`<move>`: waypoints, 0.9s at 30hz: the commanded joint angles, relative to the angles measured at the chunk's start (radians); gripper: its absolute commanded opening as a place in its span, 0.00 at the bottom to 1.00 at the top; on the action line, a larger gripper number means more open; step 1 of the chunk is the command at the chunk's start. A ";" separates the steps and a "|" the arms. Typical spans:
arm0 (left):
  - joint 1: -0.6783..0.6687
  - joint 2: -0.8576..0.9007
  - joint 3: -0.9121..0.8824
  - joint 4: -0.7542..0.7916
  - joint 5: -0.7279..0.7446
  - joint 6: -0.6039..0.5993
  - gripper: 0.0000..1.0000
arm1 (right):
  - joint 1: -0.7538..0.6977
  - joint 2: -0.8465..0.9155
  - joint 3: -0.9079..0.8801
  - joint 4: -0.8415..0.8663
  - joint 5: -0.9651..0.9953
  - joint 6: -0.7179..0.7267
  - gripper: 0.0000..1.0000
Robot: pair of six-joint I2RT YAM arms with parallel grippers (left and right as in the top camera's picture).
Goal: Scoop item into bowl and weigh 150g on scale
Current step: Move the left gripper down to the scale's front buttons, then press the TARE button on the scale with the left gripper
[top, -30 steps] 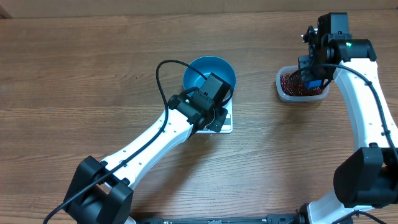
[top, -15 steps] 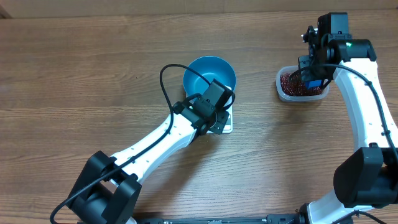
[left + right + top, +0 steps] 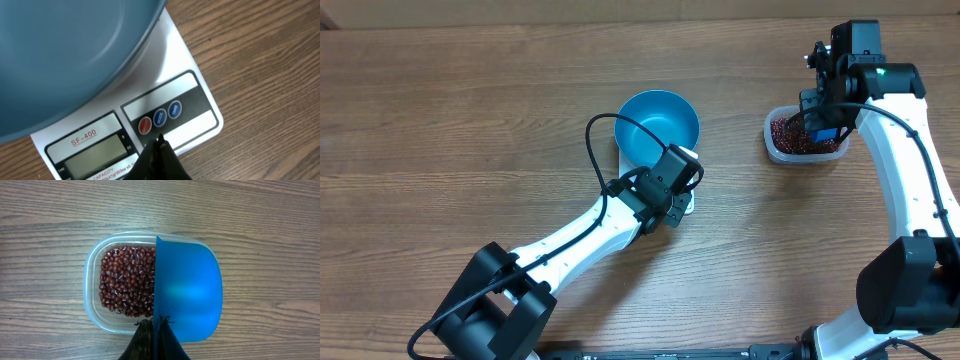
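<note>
Hovering by the scale's buttons on the left, gripping a scoop over the beans on the right.
Left gripper [image 3: 159, 144] has its fingers pressed together, tip just below the red and blue buttons [image 3: 159, 117] of the scale [image 3: 197, 125]; whether it touches the panel is hard to tell. The bowl [image 3: 658, 125] sits on the scale, overhanging it. Well apart, the beans [image 3: 127, 280] lie in a tub [image 3: 94, 262] on the table [image 3: 470, 120]. Right gripper [image 3: 155, 329] seems clamped on the scoop [image 3: 187, 292], which covers the tub's right half.
</note>
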State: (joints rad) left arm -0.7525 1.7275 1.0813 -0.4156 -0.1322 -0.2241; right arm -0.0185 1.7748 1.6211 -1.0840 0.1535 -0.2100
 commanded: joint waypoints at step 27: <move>0.008 0.118 -0.014 0.106 -0.056 0.116 0.04 | -0.003 0.004 0.016 0.007 -0.006 -0.001 0.04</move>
State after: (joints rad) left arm -0.7506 1.8320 1.0763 -0.3138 -0.1555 -0.1265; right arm -0.0181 1.7748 1.6211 -1.0840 0.1535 -0.2104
